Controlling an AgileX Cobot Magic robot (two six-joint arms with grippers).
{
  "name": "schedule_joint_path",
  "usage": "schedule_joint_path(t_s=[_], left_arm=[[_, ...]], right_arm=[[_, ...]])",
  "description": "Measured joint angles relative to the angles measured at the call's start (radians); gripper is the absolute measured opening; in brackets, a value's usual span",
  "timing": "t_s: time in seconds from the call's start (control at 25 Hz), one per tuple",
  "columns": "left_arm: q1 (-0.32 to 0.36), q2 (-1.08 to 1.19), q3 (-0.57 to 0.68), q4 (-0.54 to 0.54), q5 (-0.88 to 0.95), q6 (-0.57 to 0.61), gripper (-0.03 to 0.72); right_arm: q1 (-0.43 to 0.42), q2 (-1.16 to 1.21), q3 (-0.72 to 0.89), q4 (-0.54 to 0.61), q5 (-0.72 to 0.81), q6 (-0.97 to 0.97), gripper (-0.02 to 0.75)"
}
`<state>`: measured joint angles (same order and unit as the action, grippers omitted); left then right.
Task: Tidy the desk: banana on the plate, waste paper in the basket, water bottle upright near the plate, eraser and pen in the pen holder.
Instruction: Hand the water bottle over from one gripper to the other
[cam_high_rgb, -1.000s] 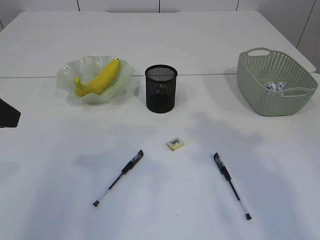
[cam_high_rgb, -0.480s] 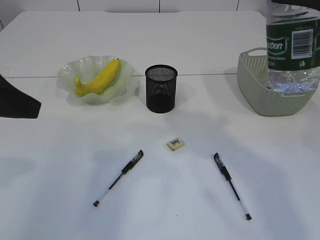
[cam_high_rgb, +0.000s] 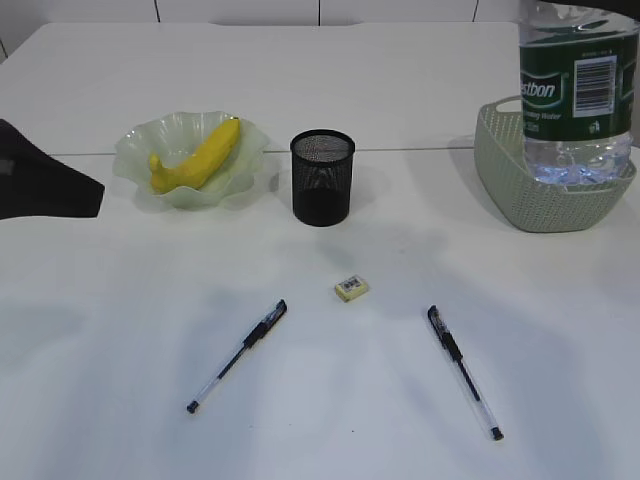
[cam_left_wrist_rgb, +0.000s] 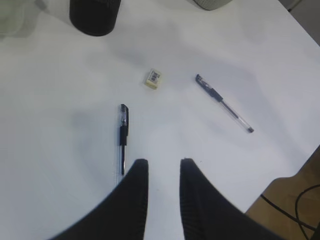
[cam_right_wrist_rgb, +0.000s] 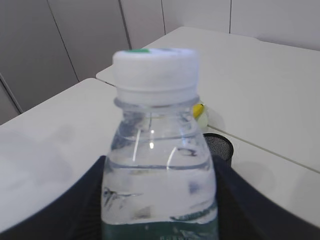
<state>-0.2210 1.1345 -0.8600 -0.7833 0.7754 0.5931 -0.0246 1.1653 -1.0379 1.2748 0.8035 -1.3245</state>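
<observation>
So we've got the clear plastic water bottle with the dark green label (cam_high_rgb: 573, 95) up in the air at the upper right of the exterior view, in front of the grey-green woven plastic basket (cam_high_rgb: 500, 160). In the right wrist view the right gripper (cam_right_wrist_rgb: 159, 200) has its dark fingers clamped on both sides of the bottle body, cap pointing up, so we're carrying it upright, which makes sense since it has to end up standing next to the plate.

The yellow banana (cam_high_rgb: 197, 156) is already lying in the pale green wavy glass plate (cam_high_rgb: 135, 150) at upper left, and the black mesh pen holder (cam_high_rgb: 322, 177) sits just right of it. We can't see the waste paper now; the bottle blocks the basket's inside.

Still loose on the white bench (cam_high_rgb: 320, 80): the small yellow eraser (cam_high_rgb: 350, 288) at centre, a black-capped clear pen (cam_high_rgb: 237, 356) lower left, and a second clear pen (cam_high_rgb: 464, 371) lower right. The left gripper (cam_left_wrist_rgb: 163, 172) hangs in the air at the left edge with its jaws a little apart, holding nothing.

Versus half a second back, the bottle has slid a bit left, and the left arm (cam_high_rgb: 45, 180) pokes further in from the left edge.
</observation>
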Motion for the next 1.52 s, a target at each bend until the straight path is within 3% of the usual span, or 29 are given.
schedule_joint_path(t_s=[0.2, 0.28, 0.52, 0.64, 1.16, 1.52], left_arm=[[0.0, 0.038, 0.023, 0.081, -0.062, -0.085, 0.153], [0.0, 0.045, 0.045, 0.188, -0.077, -0.16, 0.153], [0.0, 0.048, 0.063, 0.644, -0.093, -0.483, 0.153], [0.0, 0.048, 0.063, 0.736, -0.138, -0.548, 0.153], [-0.006, 0.034, 0.063, 0.66, -0.505, -0.566, 0.153], [-0.136, 0.034, 0.063, 0.738, -0.794, -0.568, 0.153]], right_arm=[[0.0, 0.0, 0.0, 0.002, 0.004, -0.001, 0.396], [0.0, 0.0, 0.0, 0.002, 0.004, -0.001, 0.396], [0.0, 0.0, 0.0, 0.002, 0.013, -0.002, 0.396], [0.0, 0.0, 0.0, 0.004, 0.014, -0.002, 0.396], [0.0, 0.0, 0.0, 0.006, 0.019, -0.002, 0.396], [0.0, 0.0, 0.0, 0.006, 0.019, -0.002, 0.396]])
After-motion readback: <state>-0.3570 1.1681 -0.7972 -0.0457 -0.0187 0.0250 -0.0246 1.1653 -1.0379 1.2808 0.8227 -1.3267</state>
